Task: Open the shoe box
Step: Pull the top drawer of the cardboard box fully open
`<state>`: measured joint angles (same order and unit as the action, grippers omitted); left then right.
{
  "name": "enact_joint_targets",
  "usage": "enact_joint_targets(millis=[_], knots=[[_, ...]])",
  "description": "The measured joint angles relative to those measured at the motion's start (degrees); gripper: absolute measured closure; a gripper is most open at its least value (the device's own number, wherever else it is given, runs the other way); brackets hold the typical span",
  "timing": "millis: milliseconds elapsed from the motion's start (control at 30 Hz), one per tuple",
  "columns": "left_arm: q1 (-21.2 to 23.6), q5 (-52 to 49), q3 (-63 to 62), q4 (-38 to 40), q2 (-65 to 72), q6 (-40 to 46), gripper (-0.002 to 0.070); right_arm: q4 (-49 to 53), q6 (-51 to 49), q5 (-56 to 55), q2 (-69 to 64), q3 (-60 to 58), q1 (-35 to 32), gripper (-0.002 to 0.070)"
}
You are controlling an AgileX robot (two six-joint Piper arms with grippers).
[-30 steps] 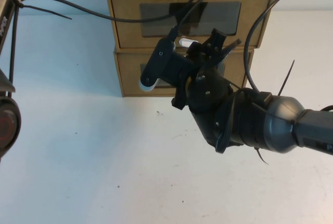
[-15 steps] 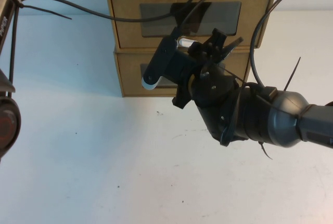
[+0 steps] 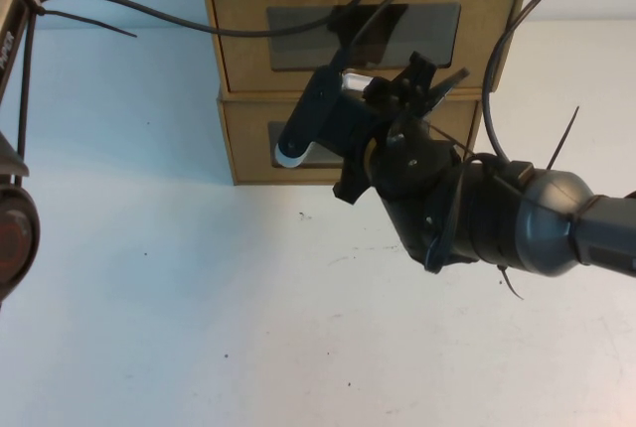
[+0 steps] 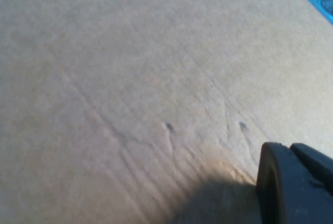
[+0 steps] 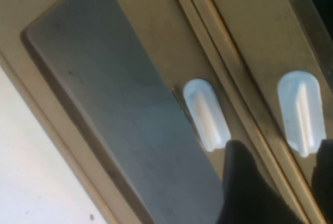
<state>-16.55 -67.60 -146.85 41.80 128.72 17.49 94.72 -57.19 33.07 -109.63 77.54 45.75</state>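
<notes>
- While the right gripper hovers just in front of the two stacked boxes, its jaws stand wide open and hold nothing;
- the upper shoe box sits on the lower shoe box, at the far middle of the table;
- two white handles lie on either side of the seam between the boxes, long axes along it; the target handle lies just ahead of the claw, its end between the dark fingers; the second handle is beside a window;
- the right arm is clearly the nearer one; I judge it must advance, close across the handle's short side, then pull towards the near edge;
- the left gripper is close over plain cardboard, probably a box top; whether it is open or closed I cannot tell
</notes>
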Motion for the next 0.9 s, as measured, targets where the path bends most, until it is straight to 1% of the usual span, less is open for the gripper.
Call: enact_joint_targets(millis=[300, 567, 900], knots=[[0.0, 0.0, 0.0, 0.0, 0.0, 0.0, 0.068, 0.1, 0.0, -1.8, 0.0, 0.3, -2.2, 0.0439], [0.0, 0.0, 0.0, 0.0, 0.0, 0.0, 0.068, 0.2, 0.7, -3.5, 0.0, 3.2, -2.2, 0.0442], [0.0, 0.0, 0.0, 0.0, 0.0, 0.0, 0.068, 0.4, 1.9, -6.2, -0.1, 3.4, -2.2, 0.0442]])
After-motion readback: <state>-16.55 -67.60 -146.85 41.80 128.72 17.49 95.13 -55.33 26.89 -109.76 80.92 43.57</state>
